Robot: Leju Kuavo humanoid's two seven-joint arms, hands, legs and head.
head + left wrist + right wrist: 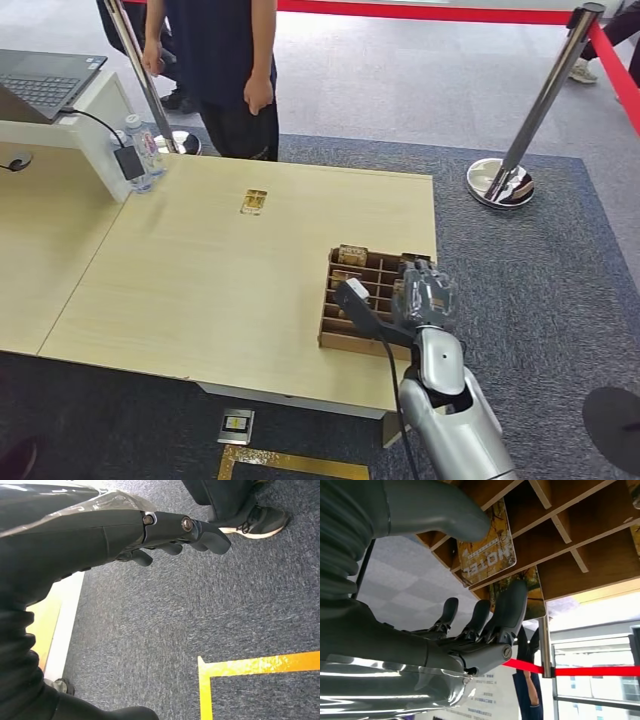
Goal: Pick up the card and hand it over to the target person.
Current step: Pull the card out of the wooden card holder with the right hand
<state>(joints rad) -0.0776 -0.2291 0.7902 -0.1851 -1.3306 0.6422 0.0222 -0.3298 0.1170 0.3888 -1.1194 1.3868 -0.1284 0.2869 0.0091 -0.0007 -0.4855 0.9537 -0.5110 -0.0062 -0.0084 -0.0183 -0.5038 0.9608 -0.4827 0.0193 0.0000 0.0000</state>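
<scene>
A wooden compartment box (361, 343) sits at the table's right front edge, with cards standing in its slots (352, 255). My right hand (426, 294) hovers over the box's right side. In the right wrist view a card printed HOTEL (490, 550) stands in a slot of the box (584, 535), between my thumb (444, 510) and my dark fingers (508, 605), which are spread and not closed on it. Another card (253, 201) lies flat on the table's far side, in front of a person (226, 60). My left hand (151, 535) hangs over carpet, fingers extended and holding nothing.
A laptop (45, 80) on a white stand and water bottles (143, 150) stand at the table's far left. Chrome posts (513, 170) with red belts fence the area beyond. A small card-like object (236, 427) lies on the floor under the table's front edge. A shoe (260, 520) is near my left hand.
</scene>
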